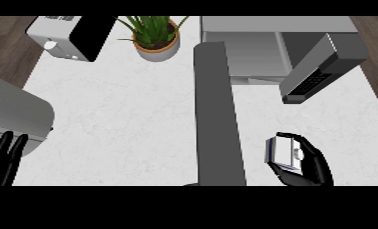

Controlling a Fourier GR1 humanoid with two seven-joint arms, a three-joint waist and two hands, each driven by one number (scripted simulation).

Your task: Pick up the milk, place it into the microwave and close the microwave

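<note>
The milk (283, 151) sits at five o'clock, right hand (311, 165) curled round it. Swinging toward the microwave (251, 48) at one o'clock, it could clip the open door (321, 68) (standing straight out, left of the path). Left hand (10, 150) rests at eight o'clock, fingers straight.

One head view looks steeply down onto the counter (133, 118).

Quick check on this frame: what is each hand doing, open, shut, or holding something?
Left hand: open, fingers straight, resting at the view's lower left edge, holding nothing.
Right hand: shut on the milk, fingers curled round the carton, low over the counter.
</note>
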